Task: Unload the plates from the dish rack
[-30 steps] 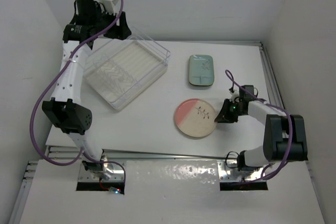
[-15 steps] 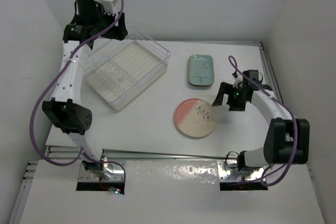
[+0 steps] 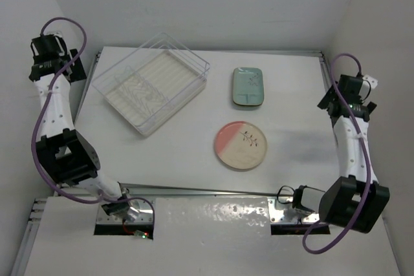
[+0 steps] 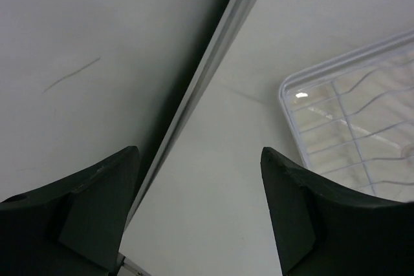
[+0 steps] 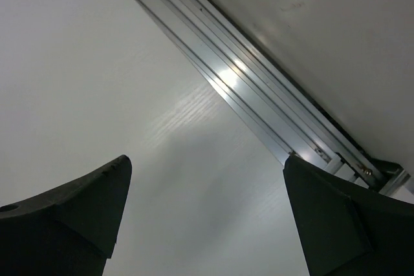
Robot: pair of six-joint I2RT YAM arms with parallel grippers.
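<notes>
The clear dish rack stands at the back left of the table, and I see only its ribbed base inside. One corner of the dish rack shows in the left wrist view. A pale blue-green plate lies flat right of the rack. The round pink-and-cream plate lies flat nearer the front. My left gripper hangs open over the table's left edge, away from the rack. By the table's right edge my right gripper is open, with nothing between its fingers.
A metal rail runs along the table's right edge under my right gripper. The left edge strip and a side wall lie just beyond my left gripper. White walls close in the back and both sides.
My right gripper opened, let go of the pink plate's right rim and drew back to the right edge. My left arm swung from behind the rack to the far left.
</notes>
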